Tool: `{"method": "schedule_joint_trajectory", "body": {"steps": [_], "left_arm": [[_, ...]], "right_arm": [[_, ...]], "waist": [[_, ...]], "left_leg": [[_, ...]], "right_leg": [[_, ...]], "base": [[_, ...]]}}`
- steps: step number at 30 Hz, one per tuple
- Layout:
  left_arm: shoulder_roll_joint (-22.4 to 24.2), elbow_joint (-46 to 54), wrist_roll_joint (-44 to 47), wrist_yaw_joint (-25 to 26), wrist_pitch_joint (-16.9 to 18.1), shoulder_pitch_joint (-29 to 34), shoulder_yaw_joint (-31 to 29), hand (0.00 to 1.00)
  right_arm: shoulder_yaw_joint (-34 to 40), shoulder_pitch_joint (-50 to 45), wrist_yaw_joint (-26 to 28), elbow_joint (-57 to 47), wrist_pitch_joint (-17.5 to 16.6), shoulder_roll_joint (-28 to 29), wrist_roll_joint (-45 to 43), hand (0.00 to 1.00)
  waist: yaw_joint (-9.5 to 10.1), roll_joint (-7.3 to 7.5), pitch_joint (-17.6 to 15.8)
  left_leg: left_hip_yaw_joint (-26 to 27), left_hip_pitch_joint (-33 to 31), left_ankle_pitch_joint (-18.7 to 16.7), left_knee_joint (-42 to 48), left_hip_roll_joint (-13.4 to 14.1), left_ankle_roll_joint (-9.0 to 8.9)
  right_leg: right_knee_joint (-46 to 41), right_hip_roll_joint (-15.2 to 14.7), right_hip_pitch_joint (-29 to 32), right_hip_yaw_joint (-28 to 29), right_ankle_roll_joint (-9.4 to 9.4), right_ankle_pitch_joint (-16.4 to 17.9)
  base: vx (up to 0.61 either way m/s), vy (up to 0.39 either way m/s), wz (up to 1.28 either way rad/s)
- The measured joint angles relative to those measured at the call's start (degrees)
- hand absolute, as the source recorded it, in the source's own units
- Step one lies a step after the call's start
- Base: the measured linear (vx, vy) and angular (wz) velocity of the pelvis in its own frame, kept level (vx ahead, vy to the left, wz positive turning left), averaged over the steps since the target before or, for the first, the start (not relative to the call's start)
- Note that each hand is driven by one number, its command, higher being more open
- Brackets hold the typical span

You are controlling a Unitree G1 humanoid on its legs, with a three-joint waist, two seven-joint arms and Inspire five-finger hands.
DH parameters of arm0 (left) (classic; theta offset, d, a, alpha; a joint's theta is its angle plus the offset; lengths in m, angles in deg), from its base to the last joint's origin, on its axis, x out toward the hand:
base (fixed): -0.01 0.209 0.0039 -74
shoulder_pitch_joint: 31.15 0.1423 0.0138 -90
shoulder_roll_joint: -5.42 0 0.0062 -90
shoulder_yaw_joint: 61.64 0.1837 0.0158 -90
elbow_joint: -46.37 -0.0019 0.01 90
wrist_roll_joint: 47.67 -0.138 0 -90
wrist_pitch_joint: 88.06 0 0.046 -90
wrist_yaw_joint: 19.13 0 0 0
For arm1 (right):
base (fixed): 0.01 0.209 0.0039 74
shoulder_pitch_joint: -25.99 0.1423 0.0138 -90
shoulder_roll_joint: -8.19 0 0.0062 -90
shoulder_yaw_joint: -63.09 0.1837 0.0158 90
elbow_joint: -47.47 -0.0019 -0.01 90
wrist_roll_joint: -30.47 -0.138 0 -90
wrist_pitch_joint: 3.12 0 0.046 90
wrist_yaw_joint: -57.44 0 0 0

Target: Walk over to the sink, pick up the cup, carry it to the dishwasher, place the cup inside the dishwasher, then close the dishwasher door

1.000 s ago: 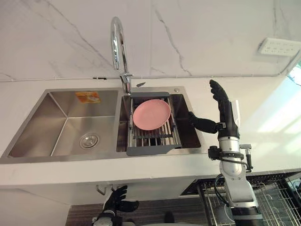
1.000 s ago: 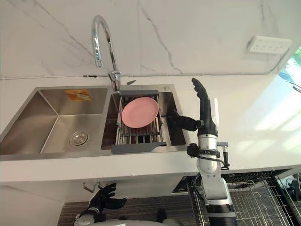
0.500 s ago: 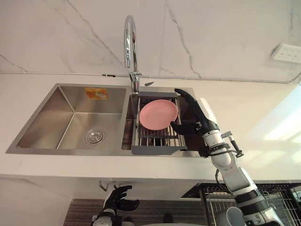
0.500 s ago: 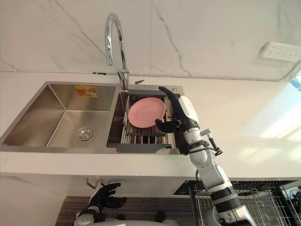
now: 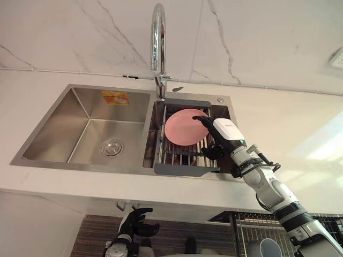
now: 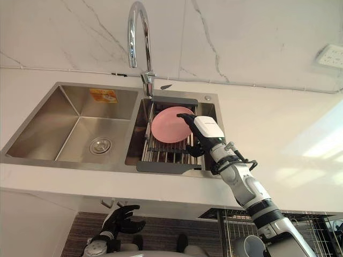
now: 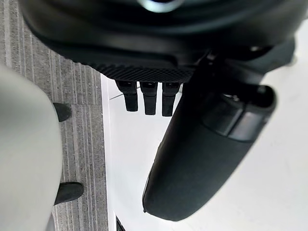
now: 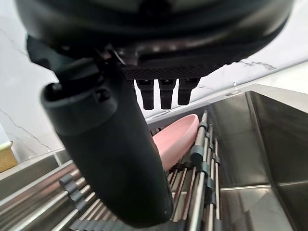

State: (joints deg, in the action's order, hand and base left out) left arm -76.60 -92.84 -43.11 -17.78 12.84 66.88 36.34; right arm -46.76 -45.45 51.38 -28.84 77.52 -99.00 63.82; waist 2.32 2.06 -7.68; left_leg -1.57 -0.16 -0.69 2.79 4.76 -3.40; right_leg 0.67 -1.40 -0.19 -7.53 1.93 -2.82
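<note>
Under the counter: left hand [image 5: 134, 226] hangs above the striped floor [image 5: 96, 235], fingers spread loose, holding nothing.
Wire basket [image 5: 244, 233]: low on the right; a pale round vessel [image 5: 266, 248] sits in it, and I cannot tell if it is the cup.
Right hand [image 5: 225, 135]: above the rack [image 5: 185, 170], fingers straight and released, thumb apart, grasping nothing; fingertips at the plate's right edge, contact not clear.
Plate [image 5: 183, 127]: pink, lying on the rack across the right basin.
Sink [image 5: 86, 134]: steel, the left basin has a drain [image 5: 111, 147].
Tap [image 5: 158, 43]: curved, behind the sink, before the marble wall.
</note>
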Motion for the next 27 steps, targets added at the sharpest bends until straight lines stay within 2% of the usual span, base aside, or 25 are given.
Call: {"method": "schedule_joint_trajectory", "body": {"steps": [5, 13, 27], "left_arm": [[0.08, 0.12, 0.40, 0.45, 0.16, -0.61, -0.02, 0.90], [0.75, 0.02, 2.52, 2.50, -0.14, -0.73, -1.31, 0.90], [0.71, 1.12, 3.42, 2.63, 0.32, -1.20, -1.65, 0.90]], "right_arm": [[-1.02, 3.94, -0.12, 2.77, 0.15, -1.01, 1.58, 0.90], [-3.10, 7.02, -0.36, 4.69, 0.73, -2.82, 3.09, 0.90], [-4.69, 12.58, -0.50, 8.81, 1.34, -2.96, 7.03, 0.90]], "waist": [[0.14, -0.18, -1.60], [0.97, -0.63, -2.29], [1.42, -0.70, -4.76]], "left_leg": [[-0.50, -1.17, -0.63, 1.74, 0.00, -0.10], [-1.01, -2.65, -1.16, 3.19, -0.53, 0.19], [-1.74, -4.75, -1.88, 5.85, -1.62, 0.84]], "right_leg": [[-0.79, -0.07, 0.50, -0.47, -0.02, 0.18], [-1.73, -0.68, 1.38, -1.00, -0.01, 0.35], [-3.19, -1.86, 2.38, -1.86, 0.43, 0.72]], "base": [[-0.01, -0.002, 0.05], [0.00, 0.004, 0.03], [-0.03, 0.018, 0.04]]}}
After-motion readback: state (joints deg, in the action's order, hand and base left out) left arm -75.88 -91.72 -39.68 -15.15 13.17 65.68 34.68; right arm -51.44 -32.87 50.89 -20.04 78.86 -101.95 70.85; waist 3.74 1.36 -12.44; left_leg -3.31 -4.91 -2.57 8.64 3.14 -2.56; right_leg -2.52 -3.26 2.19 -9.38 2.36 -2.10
